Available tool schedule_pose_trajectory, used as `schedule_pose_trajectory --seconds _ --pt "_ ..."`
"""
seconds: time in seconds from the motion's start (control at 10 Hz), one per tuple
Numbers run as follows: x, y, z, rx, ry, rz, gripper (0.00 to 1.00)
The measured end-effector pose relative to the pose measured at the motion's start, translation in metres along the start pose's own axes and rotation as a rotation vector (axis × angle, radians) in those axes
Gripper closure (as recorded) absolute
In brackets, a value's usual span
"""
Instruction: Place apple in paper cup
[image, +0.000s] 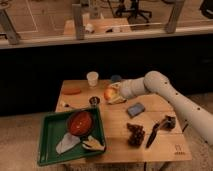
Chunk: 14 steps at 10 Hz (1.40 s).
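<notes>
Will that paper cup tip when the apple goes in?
Likely light and tippy: the paper cup is small and tapered. The apple, held in the tool near it, looks almost as wide, so an off-centre touch may topple it.

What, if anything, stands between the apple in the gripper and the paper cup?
Nothing visible does: the gripper, shut on the apple, is just right of the paper cup, with only bare table between them.
</notes>
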Motion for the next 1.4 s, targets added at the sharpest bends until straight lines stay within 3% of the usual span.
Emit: schedule_pose_trajectory --seconds 0.4,0.9,1.4 --pt "0.002 -0.002 0.001 0.009 0.004 -0.003 1.00" --pt "0.014 -0.047 0.024 0.113 0.007 -0.020 1.00" --pt "0.010 -0.068 0.036 0.152 -0.025 -0.027 1.00"
